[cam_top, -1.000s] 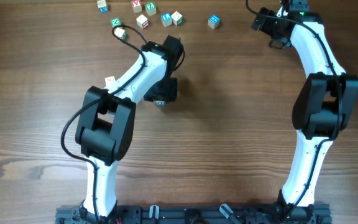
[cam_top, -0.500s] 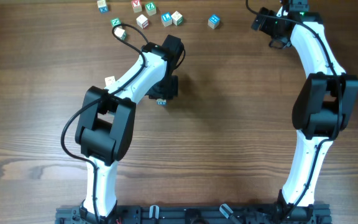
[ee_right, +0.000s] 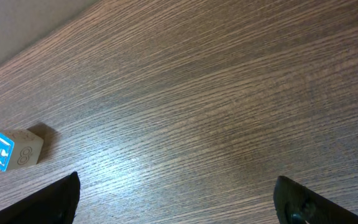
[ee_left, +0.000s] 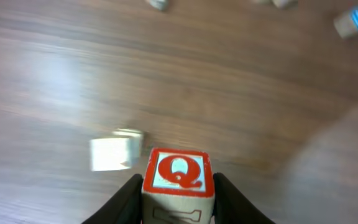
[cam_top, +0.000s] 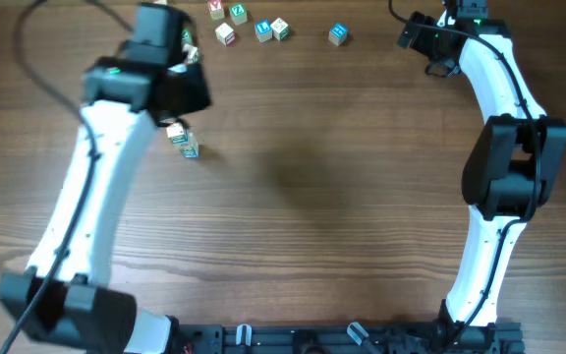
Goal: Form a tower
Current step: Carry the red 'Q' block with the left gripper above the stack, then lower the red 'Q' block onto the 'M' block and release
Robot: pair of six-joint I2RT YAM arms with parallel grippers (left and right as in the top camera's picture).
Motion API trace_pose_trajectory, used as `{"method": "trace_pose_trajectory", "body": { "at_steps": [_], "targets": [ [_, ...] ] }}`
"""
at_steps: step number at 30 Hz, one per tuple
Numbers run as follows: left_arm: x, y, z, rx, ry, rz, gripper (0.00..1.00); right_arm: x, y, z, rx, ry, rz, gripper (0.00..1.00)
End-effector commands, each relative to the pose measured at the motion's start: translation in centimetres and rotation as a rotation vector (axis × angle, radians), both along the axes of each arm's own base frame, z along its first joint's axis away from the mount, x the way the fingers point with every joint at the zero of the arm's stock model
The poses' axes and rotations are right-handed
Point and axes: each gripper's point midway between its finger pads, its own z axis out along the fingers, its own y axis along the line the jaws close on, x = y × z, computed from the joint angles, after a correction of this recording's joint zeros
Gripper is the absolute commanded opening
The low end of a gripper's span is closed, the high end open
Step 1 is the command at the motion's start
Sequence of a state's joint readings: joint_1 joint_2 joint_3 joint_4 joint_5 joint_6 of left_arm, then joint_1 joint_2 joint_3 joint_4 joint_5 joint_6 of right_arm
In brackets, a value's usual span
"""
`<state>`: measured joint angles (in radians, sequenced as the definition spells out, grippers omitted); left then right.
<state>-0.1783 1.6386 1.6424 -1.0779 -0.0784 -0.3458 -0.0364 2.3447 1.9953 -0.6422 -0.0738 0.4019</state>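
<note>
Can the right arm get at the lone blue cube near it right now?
Probably yes. The right gripper is open and empty, and the blue cube lies alone on bare table close by, with nothing between them. The other loose cubes sit apart from it.

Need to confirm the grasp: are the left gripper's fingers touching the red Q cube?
Touching. The left wrist view shows the red Q cube clamped between the left fingers, both pressed against its sides with no gap.

Wooden table (cam_top: 342,197), loose letter cubes (cam_top: 263,30) (far edge) — blue-faced cube (cam_top: 337,34) apart
</note>
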Motion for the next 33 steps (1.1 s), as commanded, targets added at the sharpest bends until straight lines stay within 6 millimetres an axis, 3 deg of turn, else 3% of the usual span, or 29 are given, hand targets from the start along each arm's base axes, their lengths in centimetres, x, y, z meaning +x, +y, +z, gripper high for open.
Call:
{"method": "trace_pose_trajectory", "body": {
  "at_steps": [1, 9, 15, 33],
  "targets": [
    [-1.3, 3.6, 0.1, 0.015, 0.043, 0.086, 0.34, 0.2, 0.1, 2.3, -0.011, -0.041, 0.008, 1.00],
    [-2.0, 5.2, -5.5, 0.031, 0.206, 0.130, 0.34, 0.2, 0.1, 2.3, -0.011, -0.041, 0.008, 1.00],
    [-1.3, 5.2, -8.1, 0.036, 0.264, 0.136, 0.34, 0.2, 0.1, 2.3, -0.011, -0.041, 0.007, 1.00],
    [-0.6, 5.1, -8.4, 0.034, 0.251, 0.135, 0.38, 0.2, 0.1, 2.3, -0.011, -0.041, 0.008, 1.00]
  ]
}}
